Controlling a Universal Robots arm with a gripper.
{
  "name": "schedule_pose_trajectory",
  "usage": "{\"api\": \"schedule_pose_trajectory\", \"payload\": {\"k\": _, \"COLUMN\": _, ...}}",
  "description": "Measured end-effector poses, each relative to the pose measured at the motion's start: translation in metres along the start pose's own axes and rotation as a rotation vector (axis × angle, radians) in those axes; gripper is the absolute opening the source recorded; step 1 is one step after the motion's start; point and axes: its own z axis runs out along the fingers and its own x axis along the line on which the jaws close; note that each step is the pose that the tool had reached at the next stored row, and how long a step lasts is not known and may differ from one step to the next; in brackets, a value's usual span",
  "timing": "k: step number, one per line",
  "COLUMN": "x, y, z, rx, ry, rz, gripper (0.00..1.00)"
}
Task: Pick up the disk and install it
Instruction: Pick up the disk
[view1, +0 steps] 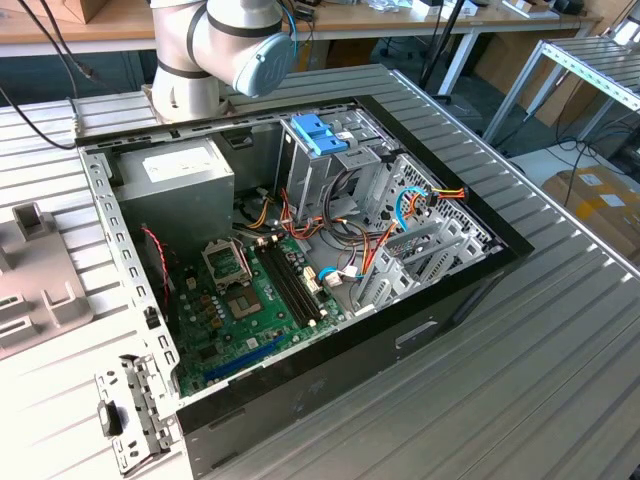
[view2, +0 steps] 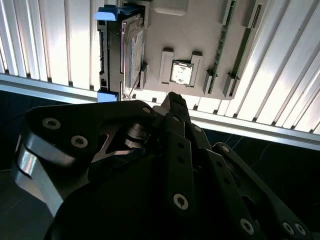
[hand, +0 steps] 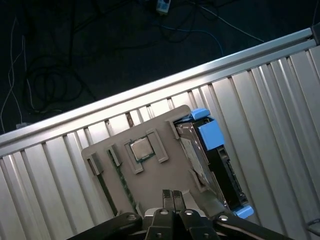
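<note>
The disk (hand: 216, 159) is a dark grey drive with a light-blue rail, standing on its edge in a slot of a grey holder plate (hand: 165, 125). The second wrist view has the disk (view2: 112, 50) at one side of the same plate (view2: 200, 30). My gripper (hand: 173, 196) hovers above the plate's edge, beside the disk and apart from it. Its two fingertips are pressed together with nothing between them. In the second wrist view the gripper (view2: 173, 98) points at the plate's near edge.
The plate also holds a processor chip (hand: 141, 148) and a memory stick (hand: 119, 182). It lies on a ribbed aluminium table (hand: 270, 100). In the exterior view an open computer case (view1: 300, 260) holds a metal drive cage with a blue bracket (view1: 322, 133).
</note>
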Motion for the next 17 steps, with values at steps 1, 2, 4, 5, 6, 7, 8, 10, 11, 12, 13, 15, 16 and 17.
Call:
{"api": "schedule_pose_trajectory", "payload": {"k": 1, "x": -0.0001, "y": 0.0000, "z": 0.0000, "rx": -0.0002, "ry": 0.0002, "rz": -0.006, "gripper": 0.11}}
{"api": "schedule_pose_trajectory", "payload": {"k": 2, "x": -0.0002, "y": 0.0001, "z": 0.0001, "rx": -0.0005, "ry": 0.0005, "rz": -0.017, "gripper": 0.11}}
{"api": "schedule_pose_trajectory", "payload": {"k": 4, "x": -0.0003, "y": 0.0001, "z": 0.0001, "rx": -0.0008, "ry": 0.0008, "rz": -0.030, "gripper": 0.11}}
{"api": "schedule_pose_trajectory", "payload": {"k": 5, "x": -0.0004, "y": 0.0002, "z": 0.0002, "rx": -0.0012, "ry": 0.0012, "rz": -0.046, "gripper": 0.11}}
{"api": "schedule_pose_trajectory", "payload": {"k": 6, "x": -0.0004, "y": 0.0002, "z": 0.0003, "rx": -0.0014, "ry": 0.0014, "rz": -0.056, "gripper": 0.11}}
{"api": "schedule_pose_trajectory", "payload": {"k": 7, "x": -0.0004, "y": 0.0002, "z": 0.0003, "rx": -0.0016, "ry": 0.0016, "rz": -0.064, "gripper": 0.11}}
{"api": "schedule_pose_trajectory", "payload": {"k": 8, "x": -0.0004, "y": 0.0002, "z": 0.0003, "rx": -0.0017, "ry": 0.0016, "rz": -0.070, "gripper": 0.11}}
{"api": "schedule_pose_trajectory", "payload": {"k": 10, "x": -0.0004, "y": 0.0002, "z": 0.0004, "rx": -0.0020, "ry": 0.0019, "rz": -0.082, "gripper": 0.11}}
{"api": "schedule_pose_trajectory", "payload": {"k": 11, "x": -0.0004, "y": 0.0002, "z": 0.0004, "rx": -0.0022, "ry": 0.0021, "rz": -0.089, "gripper": 0.11}}
{"api": "schedule_pose_trajectory", "payload": {"k": 12, "x": -0.0004, "y": 0.0002, "z": 0.0005, "rx": -0.0023, "ry": 0.0022, "rz": -0.095, "gripper": 0.11}}
{"api": "schedule_pose_trajectory", "payload": {"k": 13, "x": -0.0004, "y": 0.0002, "z": 0.0005, "rx": -0.0026, "ry": 0.0024, "rz": -0.102, "gripper": 0.11}}
{"api": "schedule_pose_trajectory", "payload": {"k": 15, "x": -0.0004, "y": 0.0002, "z": 0.0006, "rx": -0.0028, "ry": 0.0027, "rz": -0.114, "gripper": 0.11}}
{"api": "schedule_pose_trajectory", "payload": {"k": 16, "x": -0.0004, "y": 0.0002, "z": 0.0006, "rx": -0.0030, "ry": 0.0028, "rz": -0.119, "gripper": 0.11}}
{"api": "schedule_pose_trajectory", "payload": {"k": 17, "x": -0.0004, "y": 0.0002, "z": 0.0006, "rx": -0.0031, "ry": 0.0030, "rz": -0.126, "gripper": 0.11}}
